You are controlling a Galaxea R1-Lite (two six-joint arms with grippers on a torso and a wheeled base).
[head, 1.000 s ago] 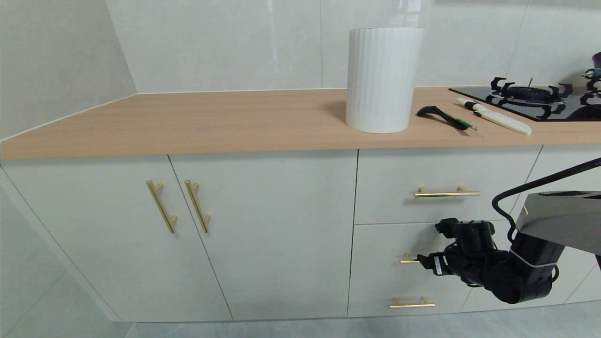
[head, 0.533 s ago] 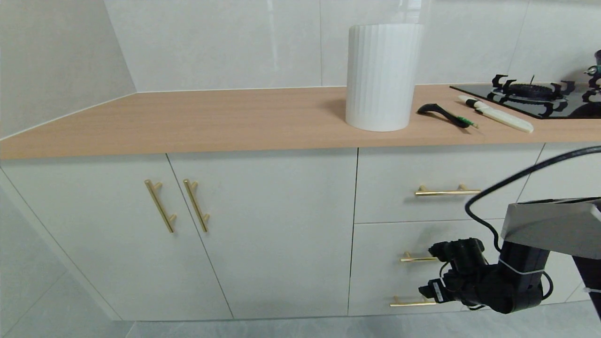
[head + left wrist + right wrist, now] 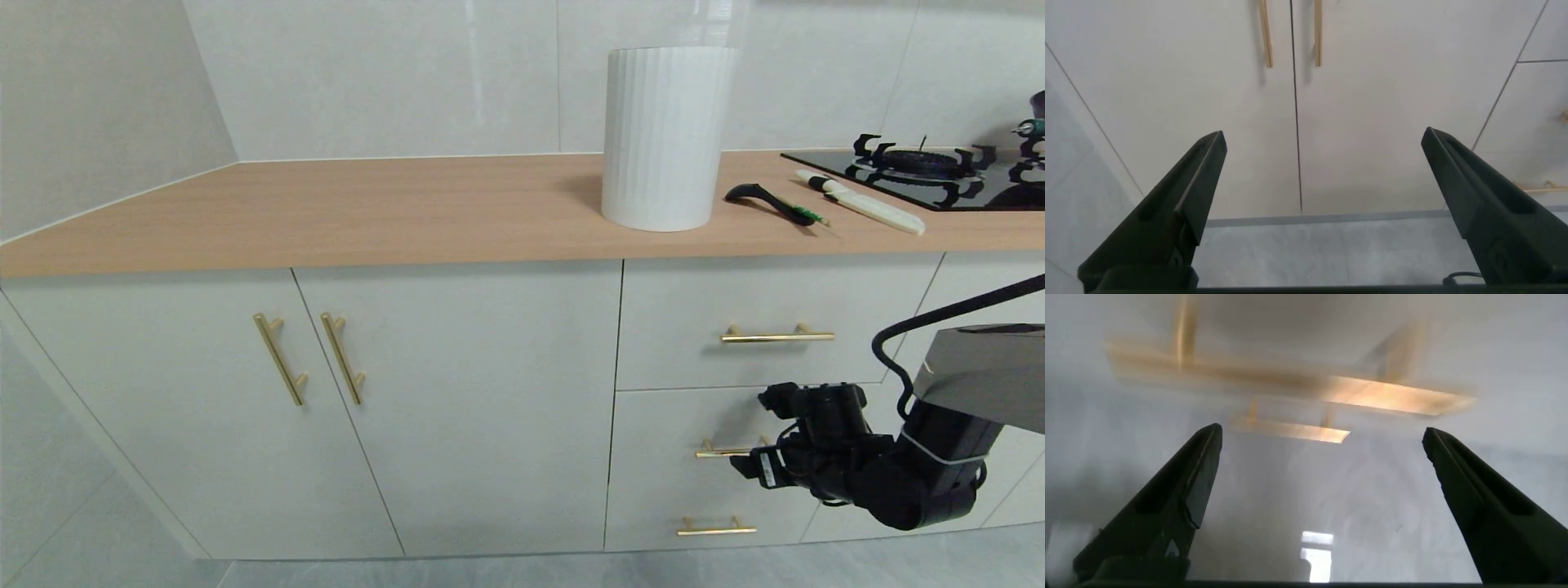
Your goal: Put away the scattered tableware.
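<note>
- Wood-coloured counter (image 3: 392, 204) in the head view carries the tableware. A black spoon (image 3: 767, 201) lies at 3 o'clock from the white ribbed container (image 3: 663, 139). A white knife (image 3: 862, 206) lies just beside the spoon, again toward 3 o'clock, near the gas hob (image 3: 914, 167). Both are well apart from any gripper.
- At 4 o'clock in this view the right gripper (image 3: 755, 433) stands just in front of the middle drawer handle (image 3: 718, 450).
- I judge that the step in hand is to open this drawer so that the tableware can go in. To do it well, the bar should sit deep between the fingers, midway between its two posts, before they close. The pull should then go straight out and level.
- The top drawer handle (image 3: 775, 336) juts out at 12 o'clock from the gripper and the lowest handle (image 3: 717, 530) at 6 o'clock. A slanted pull could touch one of them.
- In the left wrist view the left gripper (image 3: 1323, 139) is spread wide and holds nothing. It faces the closed cupboard doors with their gold door handles (image 3: 1266, 33).
- In the right wrist view the right gripper (image 3: 1320, 437) is also spread wide and empty. The blurred handle bar (image 3: 1290, 380) is close ahead of the gap. Whether it is already between the fingers I cannot tell.
</note>
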